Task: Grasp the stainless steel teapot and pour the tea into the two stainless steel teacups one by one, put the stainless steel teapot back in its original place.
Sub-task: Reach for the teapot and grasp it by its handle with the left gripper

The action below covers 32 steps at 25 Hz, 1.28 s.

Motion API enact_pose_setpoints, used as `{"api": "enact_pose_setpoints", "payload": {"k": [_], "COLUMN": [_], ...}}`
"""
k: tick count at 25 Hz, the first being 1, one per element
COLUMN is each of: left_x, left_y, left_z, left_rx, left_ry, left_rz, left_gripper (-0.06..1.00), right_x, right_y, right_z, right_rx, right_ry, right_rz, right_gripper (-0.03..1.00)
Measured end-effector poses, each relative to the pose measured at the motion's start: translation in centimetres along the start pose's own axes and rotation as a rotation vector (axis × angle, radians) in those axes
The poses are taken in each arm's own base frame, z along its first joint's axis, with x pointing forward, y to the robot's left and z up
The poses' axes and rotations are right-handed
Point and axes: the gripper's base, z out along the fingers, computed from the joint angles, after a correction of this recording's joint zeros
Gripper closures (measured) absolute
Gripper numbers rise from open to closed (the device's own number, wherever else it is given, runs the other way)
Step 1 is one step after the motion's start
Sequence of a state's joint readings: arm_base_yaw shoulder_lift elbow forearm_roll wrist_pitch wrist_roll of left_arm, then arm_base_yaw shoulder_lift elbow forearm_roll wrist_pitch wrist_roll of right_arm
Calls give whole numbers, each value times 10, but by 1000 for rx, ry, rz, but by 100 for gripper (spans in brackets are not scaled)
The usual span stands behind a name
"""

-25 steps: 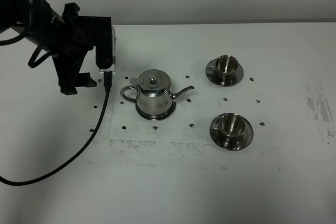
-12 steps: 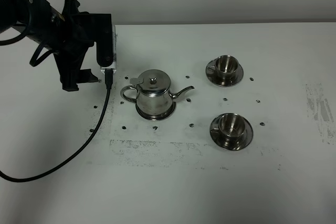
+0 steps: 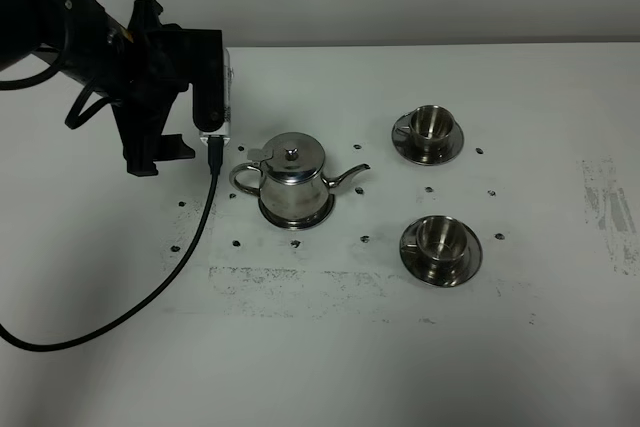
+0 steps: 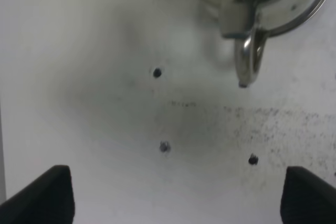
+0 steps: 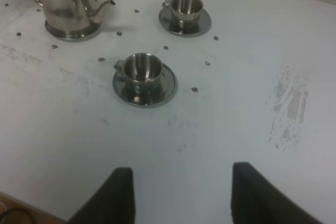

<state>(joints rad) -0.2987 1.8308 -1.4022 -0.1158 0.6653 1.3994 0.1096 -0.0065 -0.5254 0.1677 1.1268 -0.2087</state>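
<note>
Steel teapot [image 3: 292, 182] sat on its dish [image 3: 296, 218], desk [image 3: 330, 347] left of both teacups [image 3: 432, 124] [image 3: 440, 237]; left tool [image 4: 178, 198] spread wide, empty, nr handle [image 4: 249, 61]; right tool [image 5: 181, 198] spread, empty, well off; grasp, pours & return judged pending.

The left arm [image 3: 70, 32] is hanging angled downward, the left pincer [image 4: 178, 195] holding its jaws wide apart, empty. The right pincer [image 5: 181, 195] is likewise gaping, empty.
</note>
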Motion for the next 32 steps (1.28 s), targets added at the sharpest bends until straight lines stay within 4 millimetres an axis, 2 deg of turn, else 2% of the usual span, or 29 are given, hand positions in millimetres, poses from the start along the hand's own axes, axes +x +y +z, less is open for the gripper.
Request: {"api": "enact_pose_setpoints", "payload": {"k": [8,19,22,26,29,32], "left_x": [-29,-23,-21,-24,-29,-39], "left_y": [-11,-20,-18,-5,4,5], "left_z": [2,1,2,10,18,32], "left_rx": [38,134,144,199,217,234], "left_ry": [-32,47,78,112,130,142], "left_rz": [62,-105,-100,-97,-83,-48], "left_gripper": [19,19,19,19,19,19], "right_x": [0,0,0,0,0,0], "right_y": [0,0,0,0,0,0], "right_z": [0,0,0,0,0,0], "right_rx": [0,-1,-1,-1,-1,-1], "right_ry": [-1,-1,-1,-1,-1,-1], "right_rz": [0,1,1,1,1,1], "right_gripper": [56,56,56,56,56,56]}}
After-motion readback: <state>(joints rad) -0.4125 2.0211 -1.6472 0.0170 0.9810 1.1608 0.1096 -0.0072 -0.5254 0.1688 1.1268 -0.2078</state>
